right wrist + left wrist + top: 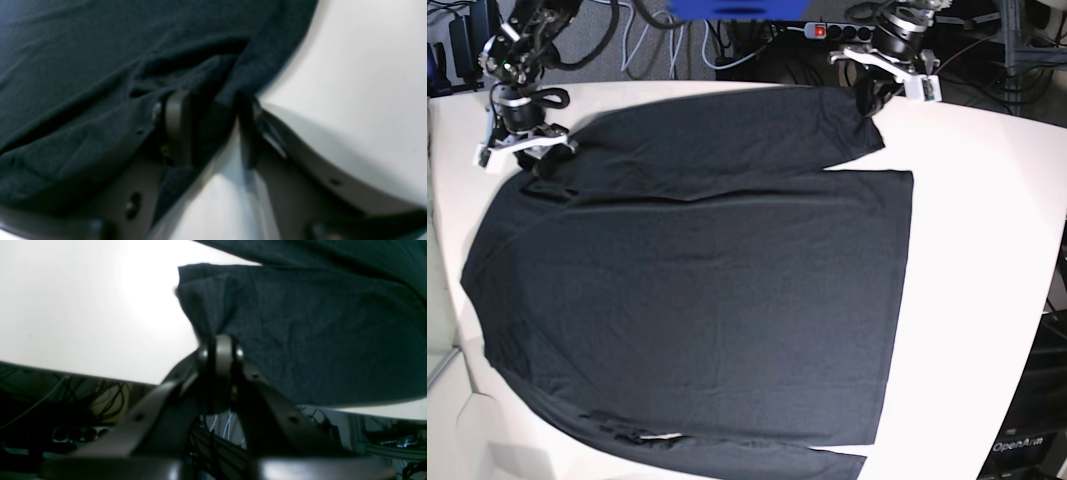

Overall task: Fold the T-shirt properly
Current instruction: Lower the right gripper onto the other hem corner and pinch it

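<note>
A: White tabletop (987,250) fills the base view, with cables and a power strip (832,30) behind its far edge. Where is the T-shirt?

B: The black T-shirt (717,300) lies spread flat over most of the table, one sleeve folded across its far edge and its cuff end (862,120) reaching toward the left gripper (874,98).

A: Does that claw have it?

B: Yes. In the left wrist view the left gripper's jaws are pressed together on a pinch of the sleeve's corner (200,306), right at the table's far edge.

A: And the other side?

B: The right gripper (210,123) sits at the shoulder corner (547,160). Its jaws stand partly apart with a fold of cloth (213,86) between them (the picture is blurred), so I cannot tell whether it has bitten yet.

A: What could spoil the fold?

B: I judge that if the right jaws close on only a thin edge, the fabric may slip out on the lift. Then the left side would rise alone and drag the shirt askew. Snagging two layers at the shoulder could also bunch the body.
</note>
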